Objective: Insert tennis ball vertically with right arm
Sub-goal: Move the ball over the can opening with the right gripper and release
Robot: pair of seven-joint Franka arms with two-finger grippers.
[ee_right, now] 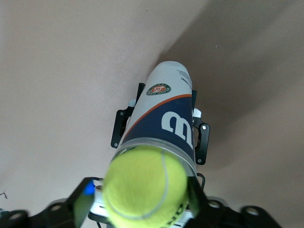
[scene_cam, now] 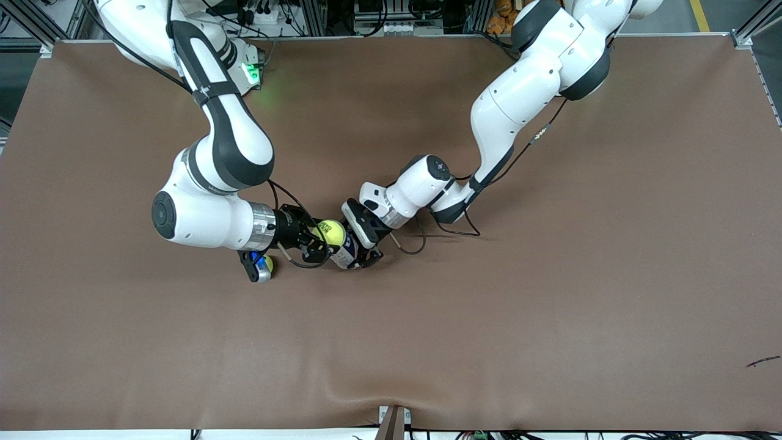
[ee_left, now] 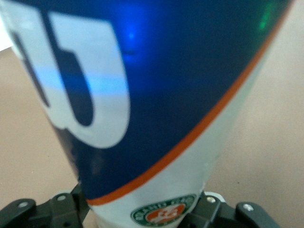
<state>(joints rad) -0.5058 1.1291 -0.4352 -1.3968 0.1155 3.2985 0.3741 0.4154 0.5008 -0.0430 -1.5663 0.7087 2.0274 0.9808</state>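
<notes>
At desk (scene_cam: pixel 550 318) centre: tennis ball (ee_right: pixel 145 185) at can (ee_right: pixel 164 118) mouth, not yet inserted.
Right gripper (scene_cam: pixel 317 235) fingers flank the ball, grip uncertain; left gripper (scene_cam: pixel 360 253) fingers clamp the can.

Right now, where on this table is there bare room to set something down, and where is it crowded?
Bare brown table runs along the front-camera edge and out to both arms' ends. Crowding is mid-table: left gripper clamps the can, and right gripper sits at the tennis ball on its mouth.
</notes>
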